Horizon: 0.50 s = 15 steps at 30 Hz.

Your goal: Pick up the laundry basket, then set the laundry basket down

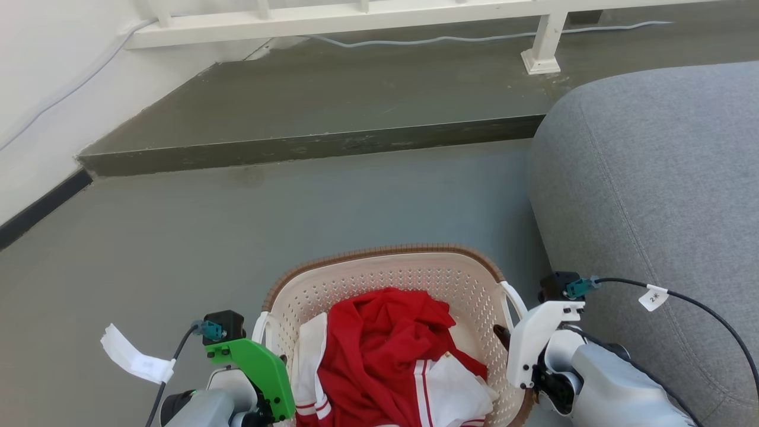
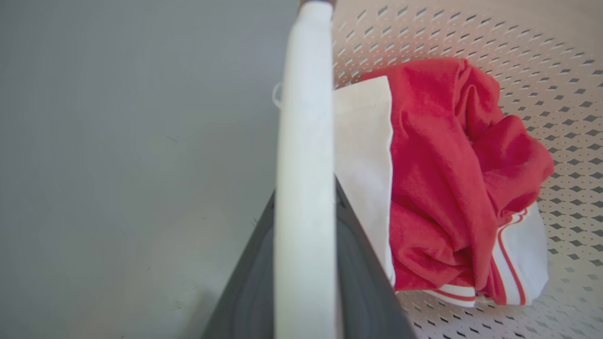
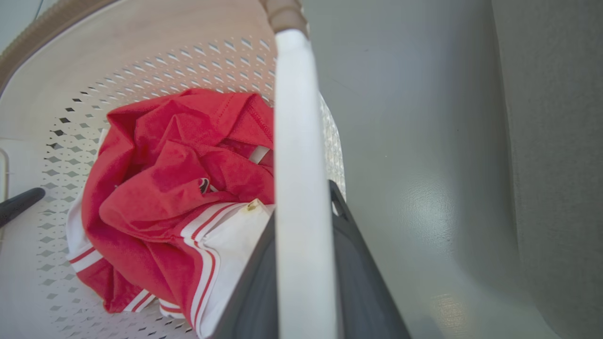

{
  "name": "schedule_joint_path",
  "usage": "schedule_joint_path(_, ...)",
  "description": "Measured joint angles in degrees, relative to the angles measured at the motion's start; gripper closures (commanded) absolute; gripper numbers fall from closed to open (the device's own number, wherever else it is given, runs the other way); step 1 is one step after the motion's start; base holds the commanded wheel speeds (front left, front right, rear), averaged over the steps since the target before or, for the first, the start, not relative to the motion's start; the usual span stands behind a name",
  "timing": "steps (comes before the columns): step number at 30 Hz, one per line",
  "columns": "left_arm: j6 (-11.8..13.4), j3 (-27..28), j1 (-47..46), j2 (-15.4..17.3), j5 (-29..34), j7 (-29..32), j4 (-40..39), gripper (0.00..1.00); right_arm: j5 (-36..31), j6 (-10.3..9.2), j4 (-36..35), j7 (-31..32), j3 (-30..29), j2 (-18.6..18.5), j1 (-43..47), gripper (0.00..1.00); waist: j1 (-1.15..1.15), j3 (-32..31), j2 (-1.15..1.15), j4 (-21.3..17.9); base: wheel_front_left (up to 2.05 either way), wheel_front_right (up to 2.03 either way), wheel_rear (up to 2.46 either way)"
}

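The laundry basket (image 1: pixel 409 274) is low in the head view, over the grey floor (image 1: pixel 296 207) and just beside the grey sofa (image 1: pixel 652 178), with red and white clothes (image 1: pixel 379 344) inside. The left gripper (image 2: pixel 305 197) is clamped on its left handle (image 2: pixel 304 117), and the right gripper (image 3: pixel 304 202) is clamped on its right handle (image 3: pixel 301 117)

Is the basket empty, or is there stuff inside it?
Not empty. The laundry basket holds a crumpled red and white garment; bare holed wall shows above it, so it is not filled to the rim.
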Motion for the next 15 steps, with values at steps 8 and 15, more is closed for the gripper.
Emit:
schedule_joint_path(8, 0.45, -0.88, 0.00, 0.13, -1.03, -0.01, -0.23, 1.00, 0.46, -0.01, -0.10, 0.01, 0.67, -0.15, -0.01, 1.00, 0.00, 0.17, 0.00, 0.06, 0.00, 0.00, 0.00)
schedule_joint_path(15, 0.48, -1.21, 0.00, 0.20, -1.53, -0.02, -0.23, 1.00, 1.02, -0.01, -0.10, 0.01, 1.22, -0.20, -0.02, 1.00, 0.00, 0.22, 0.00, 0.00, 0.00, 0.00, 0.00)
